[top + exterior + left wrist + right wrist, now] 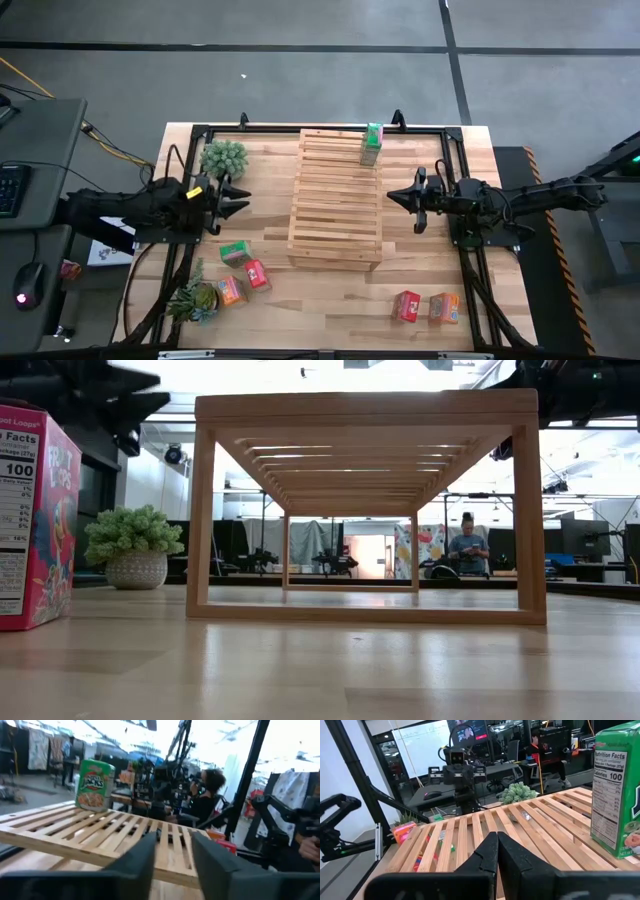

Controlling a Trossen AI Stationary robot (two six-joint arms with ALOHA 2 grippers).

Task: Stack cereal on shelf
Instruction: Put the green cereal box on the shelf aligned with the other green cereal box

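Observation:
The pale slatted shelf (335, 200) stands mid-table on its legs (365, 500). One green cereal box (371, 143) stands upright on the shelf's far right corner, and both wrist views show this green box (95, 778) (617, 790). A green box (236, 253), a red one (256, 273) and an orange one (231, 290) lie on the table left of the shelf's near end. A red box (406, 305) and an orange box (444, 307) stand near the right near edge. My left gripper (238, 197) hovers open left of the shelf (172, 855). My right gripper (393, 197) is shut just right of the shelf (497, 850).
A potted plant (223, 157) sits at the far left and another (195, 298) at the near left corner. The low view has a red-pink box (30, 520) close at its left. A black frame (455, 135) borders the table. A person (207, 795) sits in the room beyond.

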